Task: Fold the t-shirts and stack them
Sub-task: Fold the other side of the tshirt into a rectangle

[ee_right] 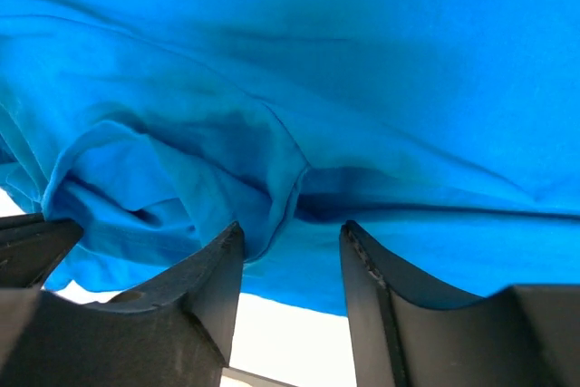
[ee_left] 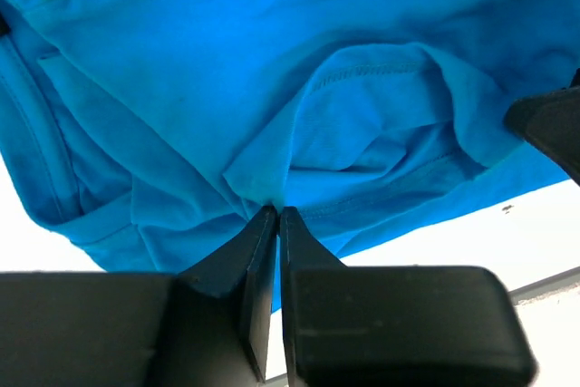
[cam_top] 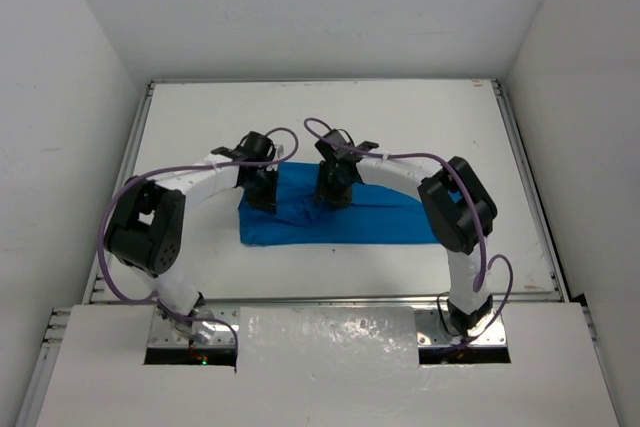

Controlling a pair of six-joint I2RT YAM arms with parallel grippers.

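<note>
the jaws of the left gripper (ee_left: 277, 217) are being held all but closed, with only a thin slit showing between them, and a peak of the plain bright blue short-sleeved cloth t-shirt (ee_left: 227, 70) is being pinched at their tips. the jaws of the right gripper (ee_right: 292, 235) are being held well apart, and nothing is being clamped by them (a rumpled fold of the blue cloth is being touched by one fingertip, and more cloth is lying beyond the gap). just past the left gripper's tips, a stitched hem is being shown, bunched into a loose pocket. in the top view, the shirt is being seen as a wide band lying on the middle of the white flat table top (cam_top: 400, 117). both grippers are being held down about midway between its near and far edges, the left one at the shirt's left end and the right one near its middle. the white-and-black arms (cam_top: 200, 179) are being arched inward over the table, with purple cables (cam_top: 135, 187) looping along them.
</note>
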